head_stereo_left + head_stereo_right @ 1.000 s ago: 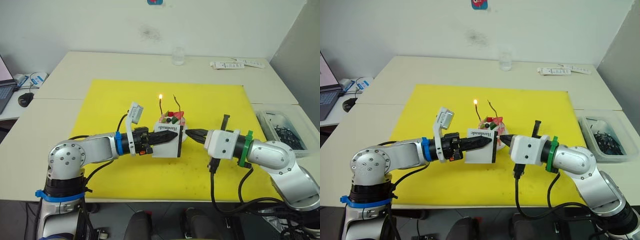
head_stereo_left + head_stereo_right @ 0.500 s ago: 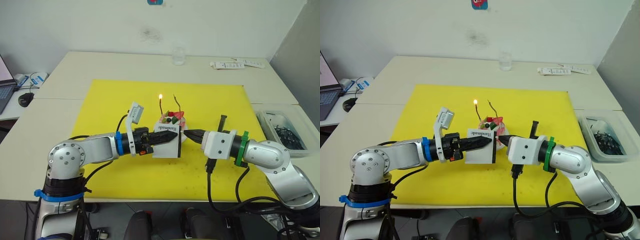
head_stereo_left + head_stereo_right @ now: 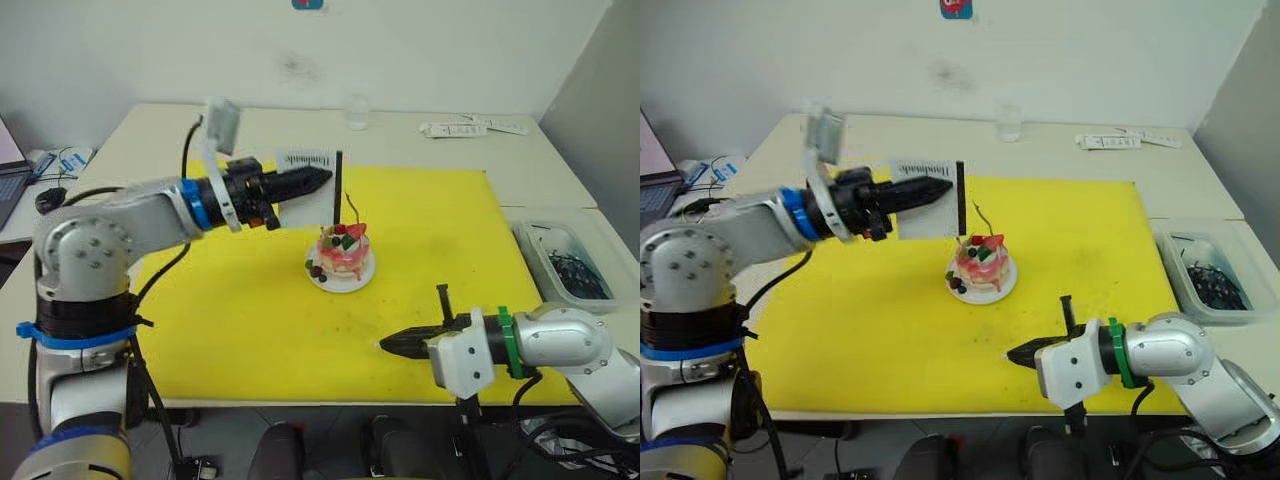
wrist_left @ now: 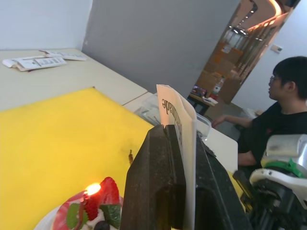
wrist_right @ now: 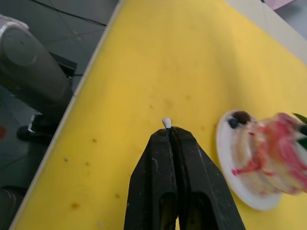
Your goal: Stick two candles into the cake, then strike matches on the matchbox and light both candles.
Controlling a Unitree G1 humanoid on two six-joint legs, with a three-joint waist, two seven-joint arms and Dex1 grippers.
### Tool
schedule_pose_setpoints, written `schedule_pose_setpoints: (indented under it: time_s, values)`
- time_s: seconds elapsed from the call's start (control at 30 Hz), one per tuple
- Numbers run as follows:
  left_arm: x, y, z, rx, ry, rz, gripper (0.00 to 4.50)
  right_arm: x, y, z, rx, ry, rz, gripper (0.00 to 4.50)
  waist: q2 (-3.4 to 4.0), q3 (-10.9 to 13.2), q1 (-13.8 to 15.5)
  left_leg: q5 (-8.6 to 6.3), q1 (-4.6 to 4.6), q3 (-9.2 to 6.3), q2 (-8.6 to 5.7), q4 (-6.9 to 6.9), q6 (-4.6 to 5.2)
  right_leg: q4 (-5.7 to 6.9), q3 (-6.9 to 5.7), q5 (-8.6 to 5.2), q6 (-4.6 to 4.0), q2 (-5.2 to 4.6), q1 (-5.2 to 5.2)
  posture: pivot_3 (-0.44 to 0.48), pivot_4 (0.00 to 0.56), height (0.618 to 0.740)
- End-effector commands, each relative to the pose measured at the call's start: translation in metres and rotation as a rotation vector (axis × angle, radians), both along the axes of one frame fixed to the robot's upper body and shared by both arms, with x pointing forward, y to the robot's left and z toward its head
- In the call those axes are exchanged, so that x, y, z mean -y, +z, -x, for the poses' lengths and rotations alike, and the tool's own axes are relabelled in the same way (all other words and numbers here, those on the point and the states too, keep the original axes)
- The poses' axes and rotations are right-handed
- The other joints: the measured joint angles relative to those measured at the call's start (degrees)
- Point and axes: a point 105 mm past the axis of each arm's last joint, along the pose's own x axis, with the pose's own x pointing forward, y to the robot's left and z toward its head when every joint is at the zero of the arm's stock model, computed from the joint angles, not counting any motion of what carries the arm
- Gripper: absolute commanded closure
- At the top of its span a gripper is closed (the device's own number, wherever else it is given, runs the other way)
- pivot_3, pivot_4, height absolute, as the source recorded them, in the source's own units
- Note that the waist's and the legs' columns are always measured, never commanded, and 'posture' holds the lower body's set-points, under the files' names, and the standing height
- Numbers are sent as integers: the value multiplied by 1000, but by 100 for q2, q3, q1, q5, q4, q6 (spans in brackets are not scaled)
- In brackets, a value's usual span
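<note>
Left gripper (image 3: 318, 180), raised above the far part of the yellow mat (image 3: 230, 310), pinched the matchbox (image 3: 310, 189) between its two black fingers. The box stood on edge, its long axis running roughly upright across the gripper's reach, with the black striking strip (image 3: 337, 187) upright at the side nearest the cake; the left wrist view showed script lettering on the white face rising past the fingertips.

Right gripper (image 3: 388, 345) lay low over the near part of the mat, pointing toward the robot's left, its fingers pressed together on a match (image 5: 166, 122), of which a pale tip protruded beyond the fingertips.

The cake (image 3: 341, 252) sat on its small white plate (image 3: 322, 278) near the mat's centre, between the two grippers and apart from both. Two candles (image 3: 351, 208) rose upright and slightly wavy from its top; the left wrist view showed a small flame (image 4: 92, 189) beside the strawberry. A clear bin (image 3: 556, 262) stood on the surface (image 3: 450, 150) to the right of the mat.
</note>
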Motion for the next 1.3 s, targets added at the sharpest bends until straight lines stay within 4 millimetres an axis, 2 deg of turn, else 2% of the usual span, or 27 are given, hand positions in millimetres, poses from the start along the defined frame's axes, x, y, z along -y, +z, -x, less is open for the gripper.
schedule_pose_setpoints:
  time_s: [0.03, 0.13, 0.27, 0.37, 0.67, 0.83, 1.03, 1.3]
  values:
    - [4, -12, 17, -30, -62, -24, 4500, 0, 14, -10, 48, -43, -55, 4483, -3, 2, 4, 0, 0, -3, 3, 0, 0, 3, -3, 0, 0, -2, 0, 0, 150, 740]
    - [7, -37, 33, -104, -104, -57, 4500, 1, 21, -22, 75, -101, -94, 4483, -4, 2, 14, 1, -1, -7, 6, 1, -1, 7, -8, 0, -1, -7, -1, 0, 150, 740]
    - [7, -60, 47, -181, -129, -76, 4500, 2, 32, -35, 118, -150, -123, 4483, -4, 3, 14, 1, -1, -4, 6, 2, -1, 7, -6, 1, -1, -11, -1, 0, 150, 740]
    - [1, -81, 51, -241, -105, -103, 4500, 2, 41, -43, 151, -185, -152, 4483, -4, 2, 15, 1, -1, -2, 3, 3, -1, 7, -4, 1, -1, -14, -1, 0, 150, 740]
    - [-5, -112, 61, -302, -102, -177, 4500, -3, 57, -57, 209, -232, -211, 4483, -3, 3, 20, 0, -2, 0, 3, 1, -1, 4, -4, 0, -3, -15, -2, 0, 150, 740]
    - [1, -121, 66, -304, -136, -198, 4500, -9, 75, -74, 289, -259, -242, 4483, -2, 4, 14, 0, -2, 1, 4, 2, 0, 5, -3, 1, -5, -15, -5, 0, 150, 740]
    - [9, -122, 65, -289, -157, -200, 4500, -20, 89, -92, 372, -267, -258, 4483, -2, 4, 19, 0, -4, 1, 3, 0, 0, 5, -2, -1, -10, -14, -7, 0, 150, 740]
    - [11, -122, 64, -282, -162, -198, 4500, -30, 92, -100, 417, -240, -254, 4483, -1, 4, 18, 0, -11, -1, 5, -1, 0, 4, -4, -2, -11, -13, -13, 0, 150, 740]
